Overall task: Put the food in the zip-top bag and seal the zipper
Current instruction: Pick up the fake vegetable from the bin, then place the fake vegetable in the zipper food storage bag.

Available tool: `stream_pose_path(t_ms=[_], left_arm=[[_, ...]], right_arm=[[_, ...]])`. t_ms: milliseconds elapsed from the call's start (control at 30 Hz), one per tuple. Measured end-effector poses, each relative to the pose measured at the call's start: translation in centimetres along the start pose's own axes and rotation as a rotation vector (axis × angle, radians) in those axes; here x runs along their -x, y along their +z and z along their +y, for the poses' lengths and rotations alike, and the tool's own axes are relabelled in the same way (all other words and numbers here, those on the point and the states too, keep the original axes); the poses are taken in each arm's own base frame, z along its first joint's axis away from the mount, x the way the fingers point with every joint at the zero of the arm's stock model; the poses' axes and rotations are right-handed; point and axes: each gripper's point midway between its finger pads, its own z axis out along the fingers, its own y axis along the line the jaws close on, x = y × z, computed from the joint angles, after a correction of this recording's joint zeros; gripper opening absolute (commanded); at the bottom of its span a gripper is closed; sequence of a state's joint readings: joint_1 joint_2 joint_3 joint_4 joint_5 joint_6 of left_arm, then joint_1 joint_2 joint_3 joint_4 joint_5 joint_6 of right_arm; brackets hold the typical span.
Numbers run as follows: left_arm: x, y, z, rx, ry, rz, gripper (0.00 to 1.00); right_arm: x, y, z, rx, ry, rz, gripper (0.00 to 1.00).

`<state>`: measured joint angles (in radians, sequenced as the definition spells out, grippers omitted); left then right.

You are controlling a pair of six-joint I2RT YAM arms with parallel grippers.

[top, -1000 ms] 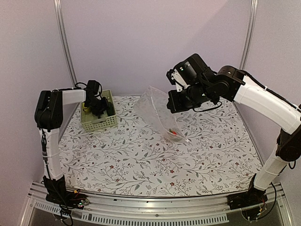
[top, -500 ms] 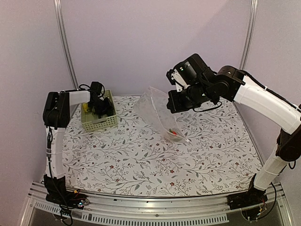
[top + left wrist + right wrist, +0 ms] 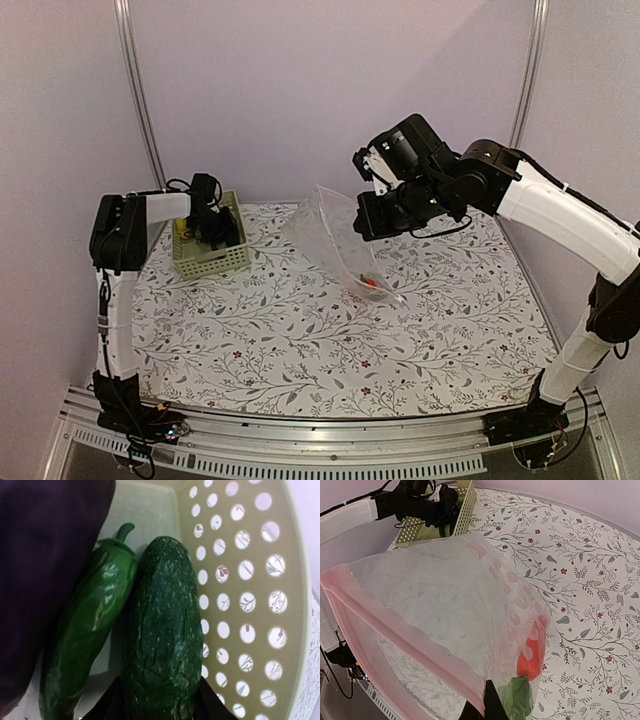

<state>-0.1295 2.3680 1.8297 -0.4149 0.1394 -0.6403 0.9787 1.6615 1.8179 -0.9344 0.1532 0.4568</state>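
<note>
Between left gripper [image 3: 160, 705] fingers, in the basket [image 3: 250, 605]: cucumber [image 3: 160, 620] straddled, hold impossible to tell. Below right gripper [image 3: 482, 705], pinched shut on zipper [image 3: 395, 630]: bag [image 3: 445, 590] hanging, carrot [image 3: 530, 662] inside. Next: lift, carry across.

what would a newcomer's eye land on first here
The clear zip-top bag stands out first. It is held up right of centre by the right end effector, which pinches its pink zipper edge, and a red-orange piece and a green piece sit at the bottom. Next is the left end effector, down in the pale green basket at far left. Its fingers are either side of a bumpy green cucumber, beside a green pepper and a dark purple eggplant.
</note>
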Motion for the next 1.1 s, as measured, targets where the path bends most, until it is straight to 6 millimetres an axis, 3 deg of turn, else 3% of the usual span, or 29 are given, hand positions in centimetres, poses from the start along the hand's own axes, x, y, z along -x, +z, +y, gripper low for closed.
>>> stream_pose_path(t_ms=[167,267,433,567,767,833,867,900,1000,1100], left_arm=[[0.2,-3.2,-0.1,0.006,0.01,-0.038,0.37],[1.9,-7.7,-1.7,-0.039,0.031,-0.138,0.37],[5.9,-16.9,-5.4,-0.16,0.077,-0.369,0.37],[6.4,-21.5,-6.5,-0.227,0.104,-0.479,0.37],[2.8,-27.1,-7.0,-0.327,0.167,-0.559,0.37],[1.0,-30.4,-8.4,-0.39,0.214,-0.599,0.36],[-1.4,-36.7,-11.6,-0.53,0.295,-0.683,0.36],[-1.4,-36.7,-11.6,-0.53,0.295,-0.683,0.36],[-5.0,-42.1,-13.7,-0.668,0.361,-0.76,0.36],[-8.8,-46.1,-15.2,-0.796,0.419,-0.781,0.36]], right_arm=[[0.0,0.0,0.1,0.005,0.0,0.002,0.0],[0.0,0.0,0.1,0.006,0.0,0.003,0.0],[0.0,0.0,0.1,0.006,0.0,0.003,0.0],[0.0,0.0,0.1,0.006,0.0,0.003,0.0],[-0.1,0.0,0.2,0.009,0.0,0.004,0.0],[-0.1,0.0,0.2,0.01,0.0,0.005,0.0],[-0.1,0.0,0.2,0.013,0.0,0.006,0.0],[-0.1,0.0,0.2,0.013,-0.001,0.006,0.0],[-0.1,0.0,0.3,0.015,0.0,0.006,0.0],[0.0,-0.1,0.3,0.02,0.0,0.006,0.0]])
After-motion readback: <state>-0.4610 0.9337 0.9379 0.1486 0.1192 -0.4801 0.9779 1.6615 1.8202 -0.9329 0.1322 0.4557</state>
